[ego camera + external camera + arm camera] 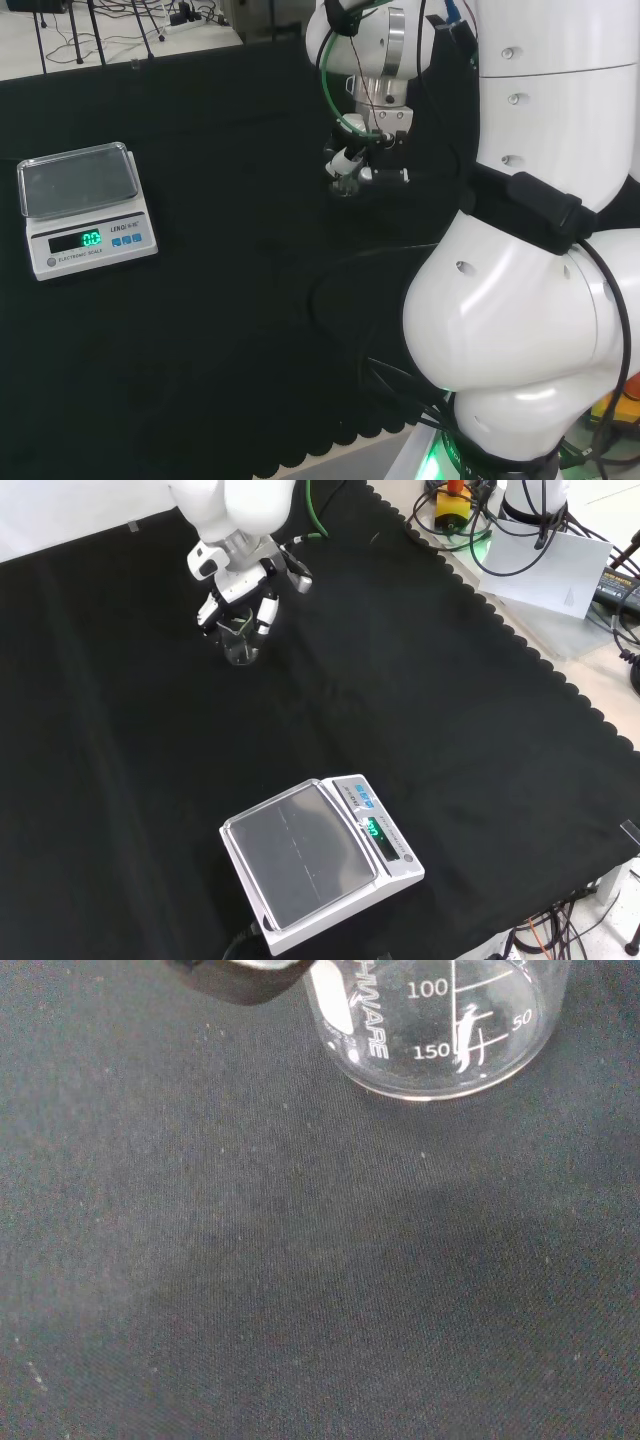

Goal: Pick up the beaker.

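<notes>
The step in hand looks like the grasp itself: in the front view the hand [240, 585] has its fingers [266, 613] reaching down on both sides of the beaker [240, 648], which stands upright on the surface [450, 730] at about 11 o'clock in that view, well apart from the scale [320, 860] down at 6 o'clock. The fingers bracket the rim at a narrow spread, but I cannot tell from any view whether they press the glass or only stand just beside it, nor whether the base has left the cloth; in the wrist view the beaker [440, 1030] shows its base edge against the cloth with a soft shadow beneath, which suggests it is resting there or barely off it. In the head view the hand [360, 160] sits near the middle, at roughly 12 o'clock from the picture's centre, with the scale [85, 205] far off at 9 o'clock. My judgement is that the next move calls for a straight lift, since clear glass held near the rim could tilt or slip. As for contents, the beaker looks empty: the printed marks read clean through the wall and no liquid line shows. The scale's pan carries nothing.
</notes>
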Robot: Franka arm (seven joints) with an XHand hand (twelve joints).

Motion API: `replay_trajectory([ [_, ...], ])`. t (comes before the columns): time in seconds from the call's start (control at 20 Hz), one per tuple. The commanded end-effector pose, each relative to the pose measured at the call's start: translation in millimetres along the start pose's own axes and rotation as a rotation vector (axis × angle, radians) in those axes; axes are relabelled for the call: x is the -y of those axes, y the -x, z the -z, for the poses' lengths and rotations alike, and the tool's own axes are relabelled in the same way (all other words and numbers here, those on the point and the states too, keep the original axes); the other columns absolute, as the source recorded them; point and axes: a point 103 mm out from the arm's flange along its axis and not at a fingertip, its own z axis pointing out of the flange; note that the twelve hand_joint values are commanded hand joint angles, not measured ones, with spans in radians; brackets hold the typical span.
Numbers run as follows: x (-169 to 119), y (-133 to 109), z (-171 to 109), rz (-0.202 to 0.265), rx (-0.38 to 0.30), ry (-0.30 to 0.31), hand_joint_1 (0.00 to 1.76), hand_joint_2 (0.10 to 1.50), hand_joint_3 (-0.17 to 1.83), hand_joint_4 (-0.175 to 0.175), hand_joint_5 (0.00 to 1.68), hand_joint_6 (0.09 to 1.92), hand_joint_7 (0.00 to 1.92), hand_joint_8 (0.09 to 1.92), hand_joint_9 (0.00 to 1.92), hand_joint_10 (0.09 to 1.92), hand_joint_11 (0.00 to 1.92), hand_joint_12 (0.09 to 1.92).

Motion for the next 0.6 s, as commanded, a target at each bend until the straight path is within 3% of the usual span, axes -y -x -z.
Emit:
replay_trajectory([
  [0.05,1.1,0.0,8.2,0.002,-0.003,0.012,1.12,1.3,-0.01,-0.017,0.58,1.55,0.71,1.56,1.0,1.44,1.19,1.01],
  [0.6,21.4,-7.8,80.1,0.015,0.037,0.105,1.12,1.31,-0.01,-0.015,0.6,1.51,0.72,1.57,1.03,1.46,1.19,1.06],
])
